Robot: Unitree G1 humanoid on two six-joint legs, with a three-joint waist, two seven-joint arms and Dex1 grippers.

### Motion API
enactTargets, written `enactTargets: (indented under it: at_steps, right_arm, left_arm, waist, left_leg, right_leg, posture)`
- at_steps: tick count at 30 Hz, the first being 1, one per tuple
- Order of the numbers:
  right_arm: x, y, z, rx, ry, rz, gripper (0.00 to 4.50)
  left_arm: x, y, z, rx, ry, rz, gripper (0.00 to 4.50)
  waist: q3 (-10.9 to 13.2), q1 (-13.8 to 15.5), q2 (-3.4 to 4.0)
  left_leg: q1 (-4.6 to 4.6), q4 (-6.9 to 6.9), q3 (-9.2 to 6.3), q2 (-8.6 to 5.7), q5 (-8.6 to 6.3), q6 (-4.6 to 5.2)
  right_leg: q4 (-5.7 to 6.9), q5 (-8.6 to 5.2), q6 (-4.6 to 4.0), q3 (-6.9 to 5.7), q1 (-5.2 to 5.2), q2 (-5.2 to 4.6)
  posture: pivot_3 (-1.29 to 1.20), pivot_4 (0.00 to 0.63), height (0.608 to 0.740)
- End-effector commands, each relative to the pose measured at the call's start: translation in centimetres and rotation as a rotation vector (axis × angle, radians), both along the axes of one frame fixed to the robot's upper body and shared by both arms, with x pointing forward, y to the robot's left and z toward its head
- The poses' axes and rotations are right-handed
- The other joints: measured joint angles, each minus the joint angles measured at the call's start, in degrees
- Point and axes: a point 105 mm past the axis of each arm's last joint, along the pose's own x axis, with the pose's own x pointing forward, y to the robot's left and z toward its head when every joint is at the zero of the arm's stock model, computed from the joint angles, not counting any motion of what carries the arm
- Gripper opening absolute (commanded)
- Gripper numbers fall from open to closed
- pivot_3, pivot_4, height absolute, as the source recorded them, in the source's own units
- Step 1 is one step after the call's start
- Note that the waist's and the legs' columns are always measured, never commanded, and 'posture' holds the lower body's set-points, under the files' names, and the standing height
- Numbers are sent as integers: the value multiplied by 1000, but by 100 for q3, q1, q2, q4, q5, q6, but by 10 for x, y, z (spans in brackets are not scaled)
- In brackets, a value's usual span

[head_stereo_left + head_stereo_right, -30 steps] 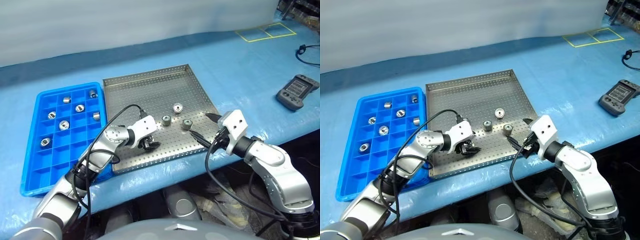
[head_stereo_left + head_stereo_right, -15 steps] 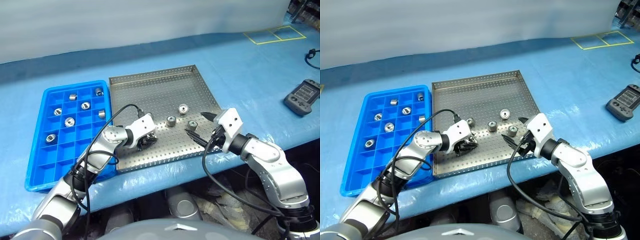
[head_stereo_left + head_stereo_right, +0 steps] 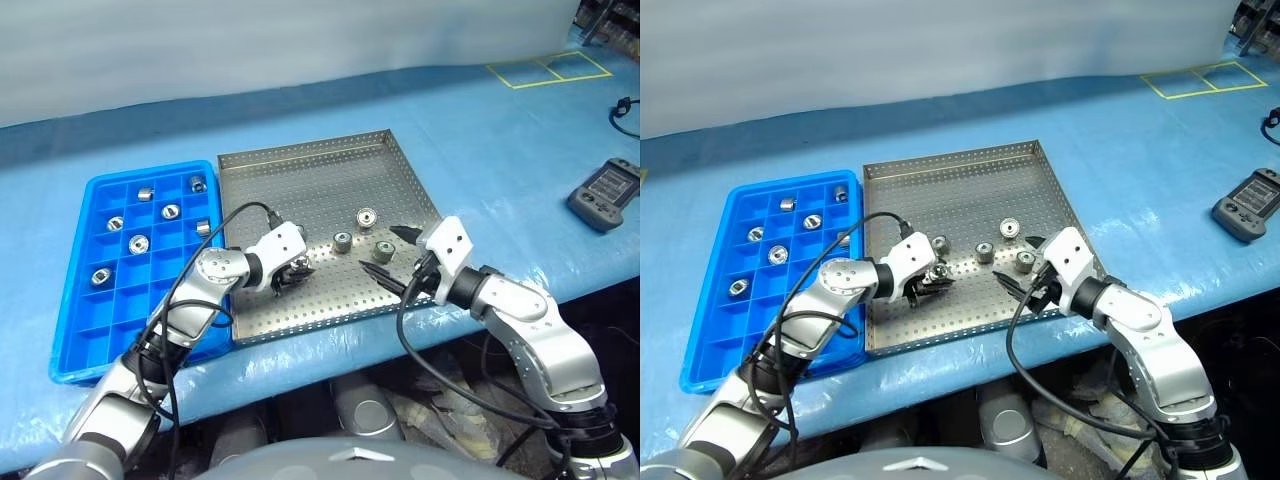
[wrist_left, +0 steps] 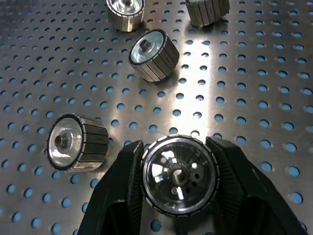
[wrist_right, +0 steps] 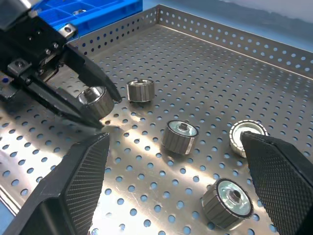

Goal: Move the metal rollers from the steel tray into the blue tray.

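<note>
Steel roller clamped in left hand

Left hand [image 4: 178, 183] is closed on one metal roller [image 4: 177, 175], just above the steel tray [image 3: 300, 175] floor. Right hand [image 3: 388, 250] gapes wide and empty over that tray. Four loose rollers [image 3: 343, 241] lie mid-tray. Blue tray [image 3: 90, 330], beside it, holds several more.

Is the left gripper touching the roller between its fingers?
Touching. In the left wrist view the left gripper has both black fingers pressed against the sides of the roller, with no gap on either side.
</note>
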Motion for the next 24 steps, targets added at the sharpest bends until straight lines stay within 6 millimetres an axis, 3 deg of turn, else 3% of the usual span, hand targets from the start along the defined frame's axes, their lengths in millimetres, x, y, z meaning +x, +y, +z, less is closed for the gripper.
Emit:
enactTargets:
  at_steps: [1,6,12,20,24]
  right_arm:
    - [3,12,7,22,-31,63,4500]
    - [10,27,5,23,-24,141,4500]
    - [18,45,3,9,-16,254,4500]
    - [26,69,4,5,-21,379,4500]
    - [28,78,5,14,-22,424,4500]
  left_arm:
    - [4,24,35,-55,-106,96,1697]
    - [-4,84,52,8,-185,343,1697]
    - [-31,133,61,56,-213,592,1697]
    - [-74,158,57,120,-182,773,1697]
    - [-91,168,49,126,-151,874,1697]
  waist:
    - [4,27,0]
    - [13,142,1]
    - [32,658,-10]
    - [33,1495,-11]
    - [32,1748,-12]
  left_leg:
    - [1,0,1,0,0,0]
    - [4,-3,0,7,-1,-4]
    - [-8,-3,-6,3,-3,-6]
    - [-52,-6,-24,5,-7,-30]
    - [-53,-5,-38,4,-8,-32]
  right_leg:
    - [1,0,0,2,-1,0]
    - [9,-1,-4,3,-8,4]
    - [6,-1,-10,-5,-20,-1]
    - [16,11,-66,-27,-71,-3]
    - [13,8,-71,-45,-64,-8]
  posture:
    - [-293,150,740]
    - [-208,150,740]
    - [-98,150,740]
    - [32,150,740]
    - [91,150,740]
